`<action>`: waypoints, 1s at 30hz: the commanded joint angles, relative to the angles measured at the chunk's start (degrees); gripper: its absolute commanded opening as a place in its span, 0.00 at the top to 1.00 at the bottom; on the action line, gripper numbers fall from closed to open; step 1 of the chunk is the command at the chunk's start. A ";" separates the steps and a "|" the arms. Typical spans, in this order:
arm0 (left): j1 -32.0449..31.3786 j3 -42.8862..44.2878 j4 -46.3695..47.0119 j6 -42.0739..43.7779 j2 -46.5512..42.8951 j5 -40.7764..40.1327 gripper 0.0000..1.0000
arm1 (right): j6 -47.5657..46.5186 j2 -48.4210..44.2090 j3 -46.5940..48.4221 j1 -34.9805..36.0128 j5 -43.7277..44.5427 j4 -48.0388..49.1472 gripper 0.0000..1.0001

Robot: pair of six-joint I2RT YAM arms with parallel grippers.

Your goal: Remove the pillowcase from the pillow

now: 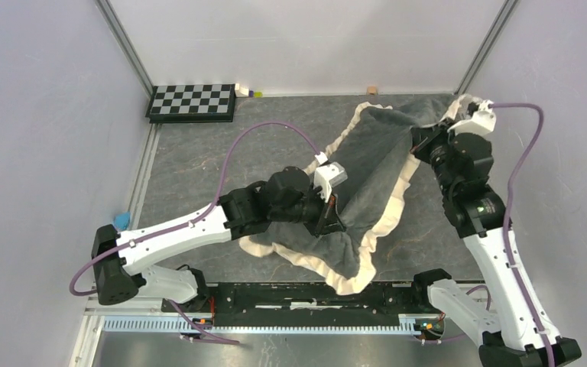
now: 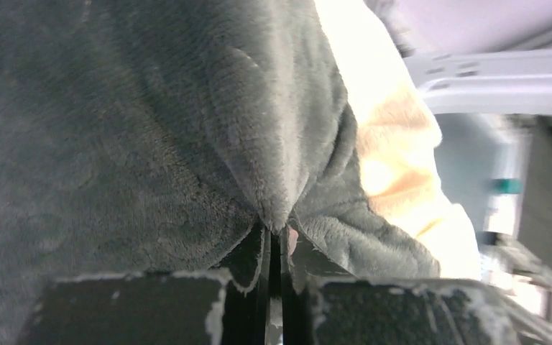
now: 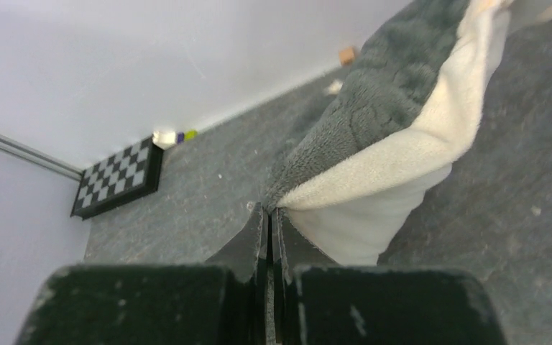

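Note:
The pillowcase [image 1: 374, 164], dark grey with a cream frill, lies spread from the back right of the table to the front middle. My left gripper [image 1: 330, 218] is shut on a pinched fold of its grey fabric [image 2: 273, 194] near the middle. My right gripper [image 1: 420, 144] is shut on the pillowcase's edge [image 3: 374, 136] at the back right and holds it raised off the table; grey plush and cream frill both meet its fingertips. The pillow is hidden; no cream cushion with a yellow band shows in any view.
A checkerboard [image 1: 192, 102] lies at the back left by the wall. A small white and green block [image 1: 246, 92] and a tan block [image 1: 371, 90] sit along the back wall. A black rail [image 1: 306, 294] runs along the near edge.

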 commanded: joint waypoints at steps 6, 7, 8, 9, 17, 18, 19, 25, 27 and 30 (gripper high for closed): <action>22.68 -4.38 22.79 -25.38 -9.39 33.34 0.98 | -4.90 15.69 25.78 -0.10 -6.27 4.59 1.00; 25.69 -5.55 22.84 -26.45 -10.18 34.16 0.98 | -4.06 17.89 25.18 -0.09 -8.55 6.45 0.97; 30.10 -6.98 24.46 -28.85 -10.61 35.57 0.98 | -3.02 19.63 23.71 -0.02 -10.27 9.64 0.95; 34.29 -9.99 28.41 -32.44 -11.24 37.14 0.98 | -2.37 21.46 22.39 0.29 -12.26 13.08 0.96; 57.54 -29.93 56.47 -51.37 -3.00 45.36 0.78 | -3.92 26.22 13.11 1.85 -14.61 19.89 0.04; 57.93 -30.11 52.37 -46.77 -2.13 44.63 0.71 | -4.86 24.58 9.87 1.85 -13.91 21.89 0.02; 57.96 -30.16 48.51 -42.89 -1.47 43.69 0.62 | -6.16 22.50 7.20 1.86 -13.81 23.51 0.02; 58.13 -26.84 22.86 -21.78 -8.53 27.94 0.22 | -19.75 11.74 -6.96 1.81 -15.89 32.19 0.02; 58.13 -23.83 14.29 -17.54 -12.98 19.42 0.10 | -23.74 9.13 -10.31 1.84 -19.24 31.59 0.02; 58.13 -21.84 6.82 -15.68 -19.49 7.32 0.00 | -24.85 6.59 -14.00 1.86 -25.43 29.34 0.02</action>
